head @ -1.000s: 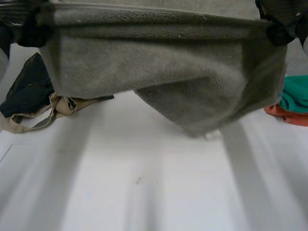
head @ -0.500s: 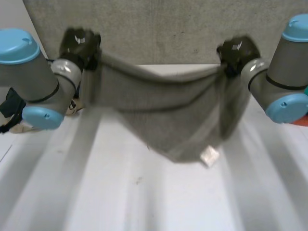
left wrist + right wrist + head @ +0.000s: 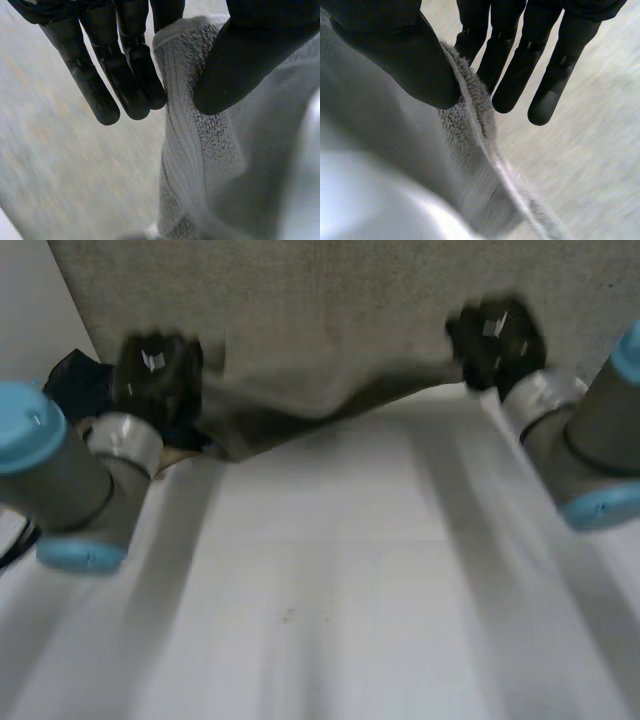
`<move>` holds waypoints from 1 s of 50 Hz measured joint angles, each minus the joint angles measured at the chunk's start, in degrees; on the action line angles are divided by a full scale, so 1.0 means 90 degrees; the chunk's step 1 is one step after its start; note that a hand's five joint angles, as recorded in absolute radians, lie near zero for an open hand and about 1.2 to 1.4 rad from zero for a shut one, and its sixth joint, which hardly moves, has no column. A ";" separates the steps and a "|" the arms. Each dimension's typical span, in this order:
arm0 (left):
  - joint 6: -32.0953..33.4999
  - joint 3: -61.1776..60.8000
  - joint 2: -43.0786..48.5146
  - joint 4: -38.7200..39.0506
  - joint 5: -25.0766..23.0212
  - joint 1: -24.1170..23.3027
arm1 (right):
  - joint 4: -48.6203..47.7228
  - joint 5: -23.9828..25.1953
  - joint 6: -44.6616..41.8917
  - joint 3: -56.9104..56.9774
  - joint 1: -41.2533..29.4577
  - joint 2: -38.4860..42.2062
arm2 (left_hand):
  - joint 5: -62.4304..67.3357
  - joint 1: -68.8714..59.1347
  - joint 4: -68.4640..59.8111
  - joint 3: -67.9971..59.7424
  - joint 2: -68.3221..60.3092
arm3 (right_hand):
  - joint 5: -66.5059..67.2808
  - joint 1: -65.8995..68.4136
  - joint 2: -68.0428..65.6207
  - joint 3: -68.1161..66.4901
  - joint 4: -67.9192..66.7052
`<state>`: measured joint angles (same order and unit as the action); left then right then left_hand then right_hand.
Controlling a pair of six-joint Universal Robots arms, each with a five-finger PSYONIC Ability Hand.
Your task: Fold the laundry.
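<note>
A grey towel [image 3: 330,330] hangs in the air over the far part of the white table [image 3: 350,580], its near edge sagging between my hands. My left hand [image 3: 155,375] holds the towel's near left corner. In the left wrist view the ribbed hem [image 3: 185,150] is pinched between the thumb [image 3: 245,55] and straight fingers [image 3: 125,75]. My right hand [image 3: 495,340] holds the near right corner. Seen from the right wrist, the fluffy towel edge [image 3: 470,120] sits between the thumb [image 3: 405,55] and the fingers [image 3: 515,65].
A dark garment [image 3: 70,385] lies at the table's left side behind my left arm. Both grey forearms with light-blue caps reach out over the table's left and right sides.
Both arms have swung forward away from the camera with the towel. The hanging belly of cloth with its white label has gone from the table's middle to the far side.
</note>
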<state>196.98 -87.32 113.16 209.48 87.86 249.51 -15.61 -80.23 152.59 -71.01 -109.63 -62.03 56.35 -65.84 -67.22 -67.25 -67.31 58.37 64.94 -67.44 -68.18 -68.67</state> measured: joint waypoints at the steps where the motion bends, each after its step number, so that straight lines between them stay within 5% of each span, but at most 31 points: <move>1: 0.0074 -0.0187 0.0015 -0.0016 0.0031 0.0009 | 0.0079 -0.0011 -0.0065 -0.0166 -0.0004 0.0060 | 0.0000 0.0000 0.0001 0.0000 0.0001 | 0.0000 0.0000 0.0000 0.0000 0.0000; 15: 0.1560 -0.2123 -0.0449 -0.0409 0.0614 0.0086 | 0.0586 0.0104 -0.0799 -0.1938 0.0191 0.0355 | -0.0495 0.0559 0.0674 0.0671 0.0680 | 0.0000 0.0000 0.0000 0.0000 -0.0001; 22: 0.1850 -0.2233 -0.0760 -0.0994 0.0282 0.0108 | 0.0632 0.0230 -0.0718 -0.2223 0.0149 0.0103 | -0.4299 0.4333 0.4391 0.4318 0.4408 | 0.0000 0.0001 0.0000 0.0000 -0.0001; 28: 0.2116 -0.1991 -0.1045 -0.1945 -0.0238 0.0276 | 0.0591 0.0264 -0.0693 -0.2256 0.0142 0.0087 | -0.5656 0.5452 0.5686 0.5662 0.5663 | 0.0000 0.0001 0.0000 0.0000 -0.0001; 34: 0.2296 -0.1411 -0.1243 -0.2774 -0.0887 0.0596 | 0.0571 0.0265 -0.0733 -0.2254 0.0126 0.0151 | -0.5511 0.5375 0.5597 0.5597 0.5561 | 0.0000 0.0001 0.0000 0.0000 -0.0001; 42: 0.2548 -0.0492 -0.0965 -0.3769 -0.1684 0.1015 | 0.0569 0.0260 -0.0824 -0.2271 0.0116 0.0220 | -0.3588 0.3426 0.3683 0.3714 0.3703 | 0.0000 0.0001 0.0000 -0.0001 -0.0001; 50: 0.3340 -0.0206 -0.0502 -0.4227 -0.1840 0.1204 | 0.0568 0.0262 -0.0871 -0.2269 0.0144 0.0253 | -0.4204 0.4095 0.4283 0.4196 0.4240 | 0.0000 0.0000 0.0000 -0.0001 -0.0001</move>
<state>227.04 -89.17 108.64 171.43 71.30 260.35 -10.50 -77.87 144.75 -91.43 -108.33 -59.76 18.52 -28.99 -28.68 -29.48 -29.15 58.37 64.94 -67.44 -68.18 -68.68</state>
